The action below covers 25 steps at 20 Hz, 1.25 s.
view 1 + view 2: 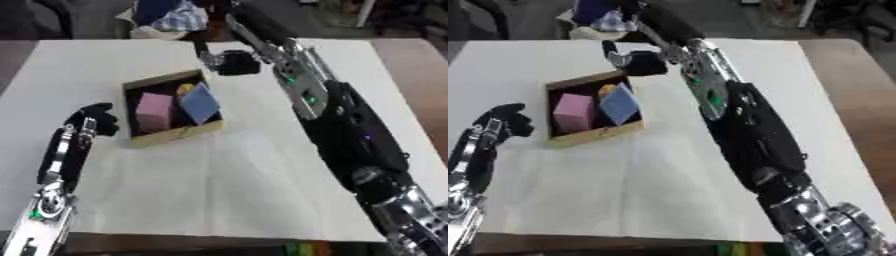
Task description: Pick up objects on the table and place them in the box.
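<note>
An open cardboard box (171,135) stands left of the table's middle. Inside it are a pink block (154,111), a blue block (200,103) tilted on edge, and a small orange-yellow thing (185,89) at the back. My right arm reaches across the table from the lower right, and my right hand (237,63) hovers just beyond the box's far right corner. It is open and holds nothing. My left hand (94,120) sits just left of the box, apart from it, with relaxed fingers holding nothing.
A white cloth covers the table (219,175). Beyond the far edge lies a bundle of blue and white fabric (171,15). Brown tabletop (420,75) shows to the right of the cloth.
</note>
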### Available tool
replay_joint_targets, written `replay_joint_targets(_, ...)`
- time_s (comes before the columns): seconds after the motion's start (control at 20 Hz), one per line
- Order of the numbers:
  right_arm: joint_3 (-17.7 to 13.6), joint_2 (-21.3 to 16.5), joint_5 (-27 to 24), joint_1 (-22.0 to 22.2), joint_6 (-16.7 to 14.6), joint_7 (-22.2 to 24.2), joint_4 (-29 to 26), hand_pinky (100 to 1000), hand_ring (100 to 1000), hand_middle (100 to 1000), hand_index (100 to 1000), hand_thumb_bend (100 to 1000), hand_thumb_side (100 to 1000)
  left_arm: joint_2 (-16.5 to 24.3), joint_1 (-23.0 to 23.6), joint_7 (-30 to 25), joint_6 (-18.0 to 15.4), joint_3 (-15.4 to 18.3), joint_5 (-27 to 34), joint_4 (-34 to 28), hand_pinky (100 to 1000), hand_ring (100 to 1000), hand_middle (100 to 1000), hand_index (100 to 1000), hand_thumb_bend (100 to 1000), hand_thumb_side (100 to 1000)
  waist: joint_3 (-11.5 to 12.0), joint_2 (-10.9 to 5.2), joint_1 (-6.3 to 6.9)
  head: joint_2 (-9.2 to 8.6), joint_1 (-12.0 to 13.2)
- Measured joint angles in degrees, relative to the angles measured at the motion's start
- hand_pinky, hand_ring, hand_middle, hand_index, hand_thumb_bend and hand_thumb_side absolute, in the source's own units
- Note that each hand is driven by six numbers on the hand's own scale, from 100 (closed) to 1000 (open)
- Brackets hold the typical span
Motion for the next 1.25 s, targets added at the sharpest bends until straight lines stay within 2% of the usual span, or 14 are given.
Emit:
replay_joint_targets(0.35, -3.57, -3.48, -6.57, 8.89, 3.52, -2.88, -8.64, 836, 747, 850, 976, 100, 667, 0.01, 0.0, 0.43, -0.08, 0.32, 0.0, 0.0, 633, 589, 559, 774, 100, 924, -0.73, 0.23, 0.0, 0.0, 0.86)
replay_joint_targets(0.65, -5.45, -4.42, -12.4, 17.09, 6.2, -5.28, -14.26, 827, 726, 829, 971, 100, 726, 0.01, -0.01, 0.82, -0.13, 0.33, 0.0, -0.01, 632, 588, 557, 772, 100, 922, -1.08, 0.23, 0.02, 0.0, 1.02)
replay_joint_targets(1.25, -7.73, -4.4, -24.37, 27.11, 9.08, -5.8, -19.24, 821, 703, 808, 964, 100, 751, 0.01, -0.01, 1.11, -0.26, 0.37, 0.13, -0.05, 631, 586, 557, 772, 100, 921, -1.79, 0.32, 0.02, 0.0, 1.24)
